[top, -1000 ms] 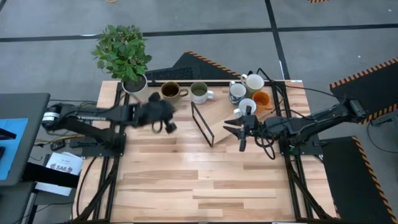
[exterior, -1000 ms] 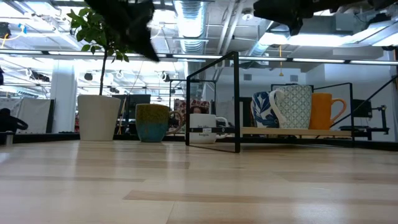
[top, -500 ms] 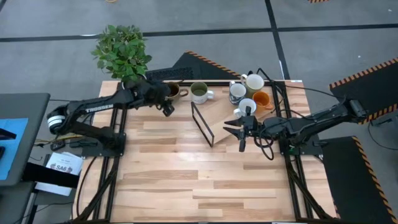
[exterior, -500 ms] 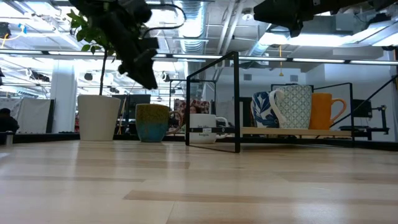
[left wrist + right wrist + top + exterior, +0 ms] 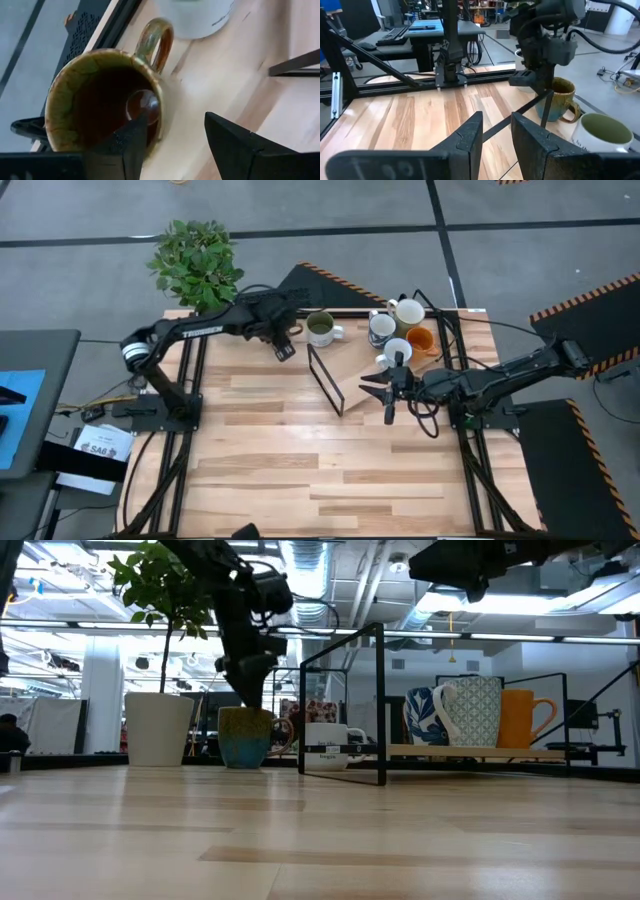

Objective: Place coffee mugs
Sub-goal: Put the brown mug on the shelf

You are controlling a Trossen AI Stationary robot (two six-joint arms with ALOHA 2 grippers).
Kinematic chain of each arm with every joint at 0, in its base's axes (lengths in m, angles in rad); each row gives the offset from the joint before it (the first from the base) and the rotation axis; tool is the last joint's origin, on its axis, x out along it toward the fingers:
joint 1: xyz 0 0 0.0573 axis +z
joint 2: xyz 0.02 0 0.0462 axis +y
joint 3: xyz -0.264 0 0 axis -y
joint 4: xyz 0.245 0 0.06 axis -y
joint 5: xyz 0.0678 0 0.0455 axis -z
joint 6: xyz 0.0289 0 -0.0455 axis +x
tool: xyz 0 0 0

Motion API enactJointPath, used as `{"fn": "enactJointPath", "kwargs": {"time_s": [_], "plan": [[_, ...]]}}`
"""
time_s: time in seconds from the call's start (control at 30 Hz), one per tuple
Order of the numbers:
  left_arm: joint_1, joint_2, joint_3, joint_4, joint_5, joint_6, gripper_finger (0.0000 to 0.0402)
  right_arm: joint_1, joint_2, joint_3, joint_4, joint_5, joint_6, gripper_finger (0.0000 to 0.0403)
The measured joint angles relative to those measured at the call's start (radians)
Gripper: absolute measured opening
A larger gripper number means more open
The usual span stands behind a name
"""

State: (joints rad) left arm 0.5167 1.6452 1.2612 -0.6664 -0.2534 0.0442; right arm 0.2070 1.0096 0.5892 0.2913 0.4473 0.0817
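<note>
The brown mug [image 5: 100, 100] stands on the table near its far edge, handle [image 5: 155, 40] toward the pale mug with green inside [image 5: 321, 329]. My left gripper [image 5: 175, 130] is open just above the brown mug [image 5: 245, 737]; one finger is over its mouth, the other outside its wall. Whether they touch the rim, I cannot tell. Several more mugs, among them a blue-patterned [image 5: 381, 327], a cream [image 5: 408, 311] and an orange one [image 5: 421, 340], stand on a wooden board. My right gripper [image 5: 378, 392] hovers near that board, open, with nothing between its fingers [image 5: 470, 135].
A black wire frame [image 5: 325, 378] stands upright on the board's left end, between the two grippers. A white pot with a green plant [image 5: 197, 265] is at the far left corner. The near half of the wooden table [image 5: 330, 480] is bare.
My left gripper has moved toward the far edge and has come down over the brown mug. The mugs and my right arm have kept still.
</note>
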Motion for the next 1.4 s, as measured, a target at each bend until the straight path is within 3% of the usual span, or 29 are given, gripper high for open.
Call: {"fn": "enactJointPath", "kwargs": {"time_s": [0.53,0.63,0.8,0.9,1.17,1.4], "plan": [[0.069,0.109,0.007,-0.027,-0.015,-0.013,0.0180,0.000,0.027,0.000,-0.073,-0.001,0.052,0.0127],[0.056,0.109,0.007,-0.039,-0.024,-0.021,0.0147,0.000,0.026,0.000,-0.065,0.000,0.052,0.0127],[0.042,0.108,0.007,-0.078,-0.038,-0.047,0.0025,0.000,0.024,0.000,-0.065,-0.001,0.052,0.0127],[0.033,0.105,0.010,-0.112,-0.043,-0.049,0.0018,0.000,0.024,0.000,-0.067,-0.001,0.052,0.0127],[-0.086,0.066,0.069,-0.292,-0.004,-0.089,0.0018,0.000,0.024,0.000,-0.066,-0.001,0.052,0.0127],[-0.330,-0.042,0.086,-0.325,0.042,-0.176,0.0018,0.003,0.025,0.000,-0.060,-0.001,0.074,0.0127]]}}
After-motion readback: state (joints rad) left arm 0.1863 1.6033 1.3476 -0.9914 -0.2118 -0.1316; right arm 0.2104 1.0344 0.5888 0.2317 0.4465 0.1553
